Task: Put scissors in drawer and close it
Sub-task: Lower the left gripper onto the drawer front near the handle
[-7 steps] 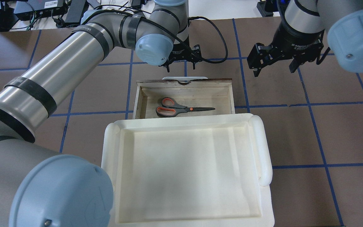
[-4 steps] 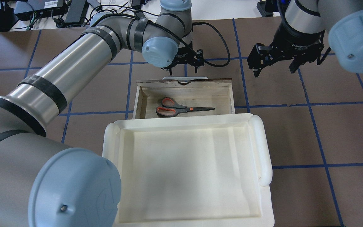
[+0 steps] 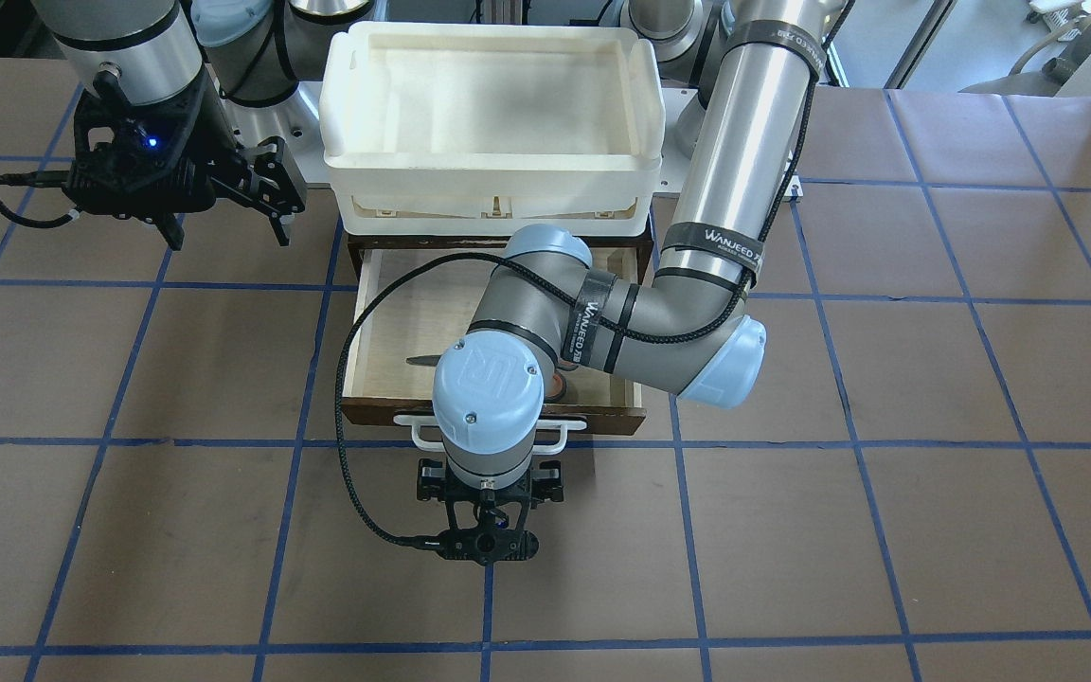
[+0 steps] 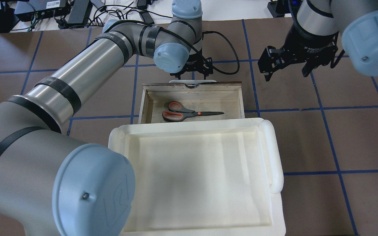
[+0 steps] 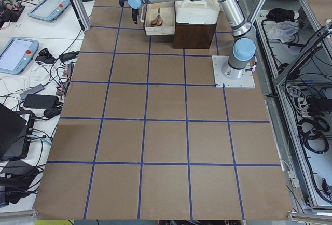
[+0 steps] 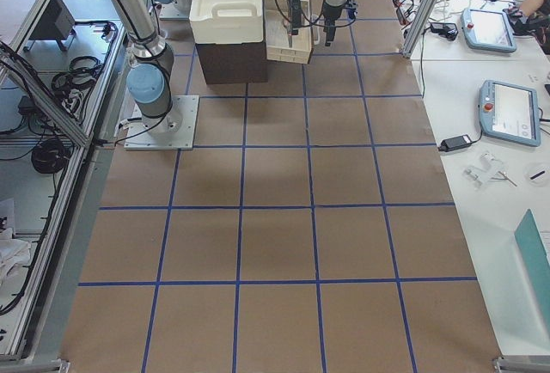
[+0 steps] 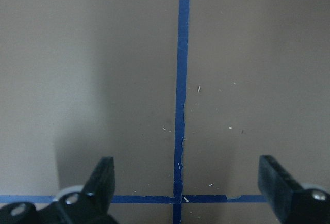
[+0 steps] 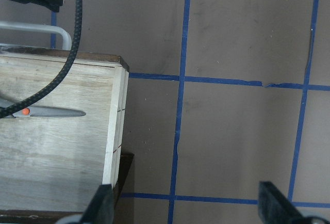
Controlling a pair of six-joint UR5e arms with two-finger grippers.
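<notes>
While the left arm (image 4: 77, 75) reaches forward across the table (image 4: 307, 137) with its elbow bent beside the drawer, its wrist points straight down just beyond the drawer's front. The left gripper (image 3: 491, 519) hangs there over bare table, close to the white bar handle (image 3: 564, 438); its own wrist camera shows two dark fingertips (image 7: 103, 175) spread wide apart with nothing between them, only brown surface and a crossing of blue tape lines. The right arm (image 4: 317, 16) stands off to the drawer's right, and the right gripper (image 4: 287, 65) hovers above the table with its fingers likewise spread and empty.

The white plastic tray (image 4: 274, 154) sits on top of the dark cabinet (the side views show that brown block under it, which the overhead view hides). The drawer (image 4: 241, 98) is pulled out from beneath the tray, open. In the overhead view the scissors (image 4: 189, 112) lie flat on the drawer's plywood floor, handles toward the robot's left, blades closed and pointing right. The front-facing camera shows only a blade tip, the left arm's wrist covering the rest; the right wrist camera catches the blades and orange pivot dot beside the drawer's side wall.
</notes>
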